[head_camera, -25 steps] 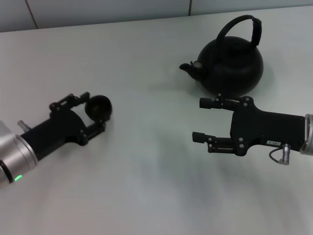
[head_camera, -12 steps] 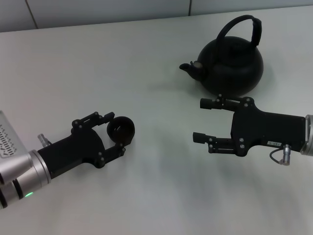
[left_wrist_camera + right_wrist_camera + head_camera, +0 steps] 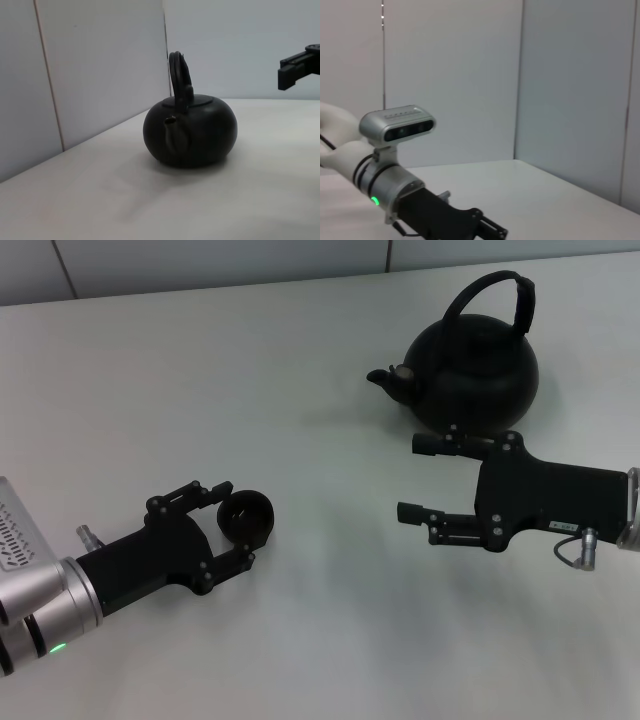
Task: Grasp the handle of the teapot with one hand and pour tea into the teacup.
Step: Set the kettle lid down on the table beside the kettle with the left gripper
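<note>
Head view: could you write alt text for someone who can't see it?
The left hand holds a small dark teacup on a white table. The right hand, open, hovers beside a black teapot.

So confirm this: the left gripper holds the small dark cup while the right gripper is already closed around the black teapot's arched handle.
Wrong on the right gripper: the head view shows it open, beside the round matte-black teapot, off its arched handle. The left gripper does hold the small dark cup.

matte-black teapot (image 3: 475, 375), dark teacup (image 3: 246, 516), white table (image 3: 300, 440)
</note>
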`<state>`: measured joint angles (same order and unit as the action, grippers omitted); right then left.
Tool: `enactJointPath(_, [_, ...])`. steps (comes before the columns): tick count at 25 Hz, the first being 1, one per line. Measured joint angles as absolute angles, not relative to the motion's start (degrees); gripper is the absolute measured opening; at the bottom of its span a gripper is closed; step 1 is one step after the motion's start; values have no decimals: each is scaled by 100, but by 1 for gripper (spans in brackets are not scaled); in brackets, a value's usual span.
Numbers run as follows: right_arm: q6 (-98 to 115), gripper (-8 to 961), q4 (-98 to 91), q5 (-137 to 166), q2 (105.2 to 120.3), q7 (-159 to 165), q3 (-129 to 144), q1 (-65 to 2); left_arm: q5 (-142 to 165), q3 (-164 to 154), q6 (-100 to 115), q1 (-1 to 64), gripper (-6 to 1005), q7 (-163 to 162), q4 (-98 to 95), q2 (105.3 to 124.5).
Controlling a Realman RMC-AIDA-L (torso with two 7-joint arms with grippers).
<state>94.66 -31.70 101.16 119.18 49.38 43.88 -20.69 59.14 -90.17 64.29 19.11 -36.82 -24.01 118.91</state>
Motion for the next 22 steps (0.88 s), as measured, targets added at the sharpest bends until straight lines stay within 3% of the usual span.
enactJointPath(22, [9598,764,-3299,10153,11900,4990,4133,-1520,5924,-9078,6407,1932,678,-3683,-2419,11891])
